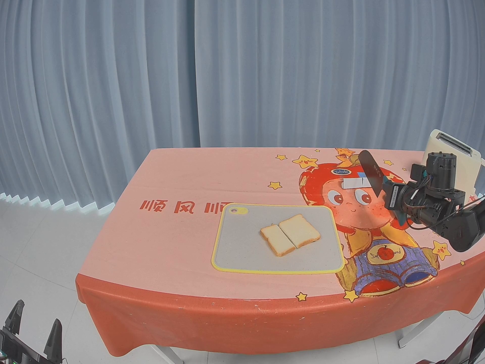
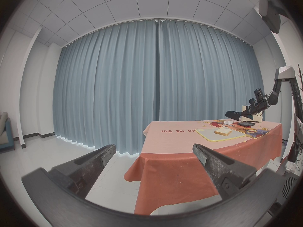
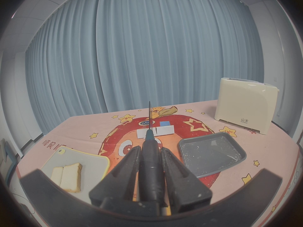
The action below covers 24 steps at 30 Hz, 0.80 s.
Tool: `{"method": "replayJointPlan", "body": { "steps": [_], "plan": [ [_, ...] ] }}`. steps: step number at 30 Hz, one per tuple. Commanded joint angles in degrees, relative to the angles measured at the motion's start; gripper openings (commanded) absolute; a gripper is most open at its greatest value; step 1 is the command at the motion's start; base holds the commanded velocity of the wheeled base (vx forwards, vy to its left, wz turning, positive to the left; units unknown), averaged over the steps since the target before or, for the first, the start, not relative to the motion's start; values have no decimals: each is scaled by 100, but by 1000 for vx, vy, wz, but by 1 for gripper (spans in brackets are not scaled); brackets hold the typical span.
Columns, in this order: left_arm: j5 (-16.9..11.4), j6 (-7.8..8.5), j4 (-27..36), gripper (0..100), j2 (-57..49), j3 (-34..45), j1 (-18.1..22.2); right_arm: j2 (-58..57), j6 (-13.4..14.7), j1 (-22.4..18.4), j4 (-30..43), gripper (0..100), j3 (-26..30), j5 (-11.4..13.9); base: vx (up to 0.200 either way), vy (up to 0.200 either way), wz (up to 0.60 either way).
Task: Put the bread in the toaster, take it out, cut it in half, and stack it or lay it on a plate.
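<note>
Bread [image 1: 290,234] lies in two halves, touching, on the board [image 1: 242,248] near the worktop's front edge, long axes diagonal. Right claw [image 1: 391,195] clamps the knife [image 1: 371,170] at the right edge, blade toward the far-left corner. Left claw [image 2: 153,148] gapes, off the worktop.

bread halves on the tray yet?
No, both bread halves lie side by side on the cutting board, apart from the tray.

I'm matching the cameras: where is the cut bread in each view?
Head view: bread, mid-table, left of the knife.
Left wrist view: bread, far off, beyond the open left hand.
Right wrist view: bread, beside the right hand holding the knife.
Shared landmark: the yellow-rimmed cutting board under it.
</note>
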Motion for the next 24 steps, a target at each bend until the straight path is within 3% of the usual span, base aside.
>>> {"method": "replayJointPlan", "body": {
  "steps": [1, 24],
  "plan": [
    [1, -1, -2, 100, -57, 101, 0, 25, -5, -24, 4, 0, 5, -2, 0, 0, 0],
    [1, -1, -2, 100, -57, 101, 9, 306, -49, -103, -5, 0, -21, -2, 0, 0, 0]
  ]
}}
